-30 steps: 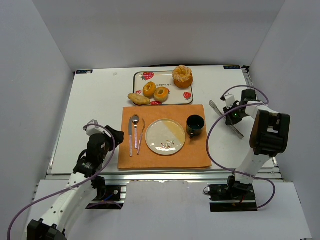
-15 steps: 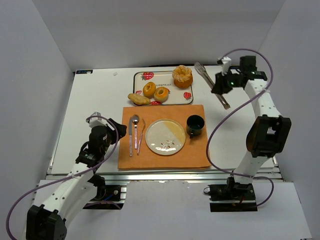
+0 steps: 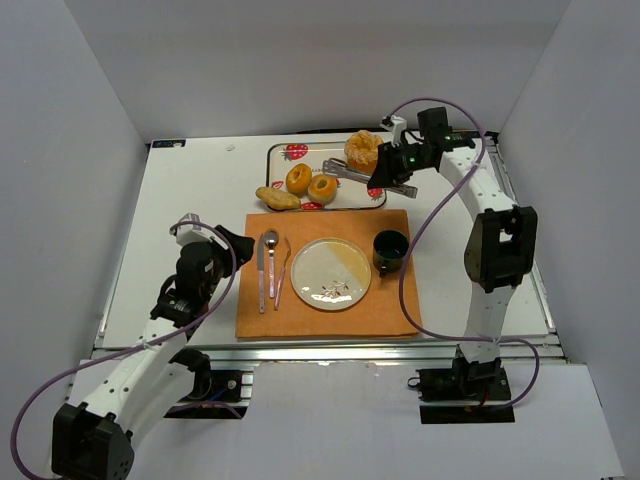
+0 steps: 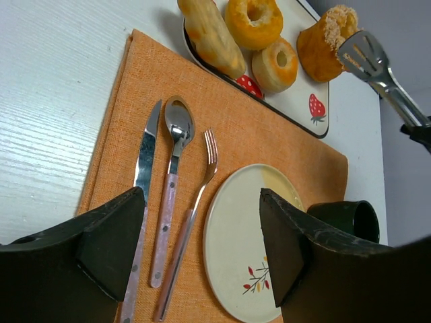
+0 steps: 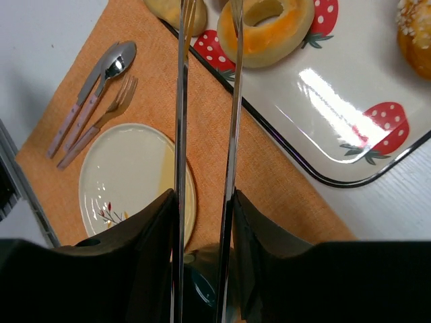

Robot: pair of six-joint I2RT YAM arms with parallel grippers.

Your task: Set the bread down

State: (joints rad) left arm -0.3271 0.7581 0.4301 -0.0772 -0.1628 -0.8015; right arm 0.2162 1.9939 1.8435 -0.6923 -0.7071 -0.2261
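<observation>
While the bread lies on the tray, the right-hand one of two rings and just beside its twin, the step in hand looks like the reach for the pick-up. The right tool pinches a pair of tongs. In the wrist view their blades stand apart and line up mostly to the left of the bread, seemingly above it rather than on it. Next, I judge, the blades must drop to straddle the ring, squeeze, lift it over the tray's near rim and carry it to the plate, which is bare. Room is tight at the pick: the twin crowds one side, the roll sits at the near-left corner and the bun is just behind the tongs. On the way down the cup stands just right of the plate. The left tool is spread and empty beside the mat, well apart from the tray.
</observation>
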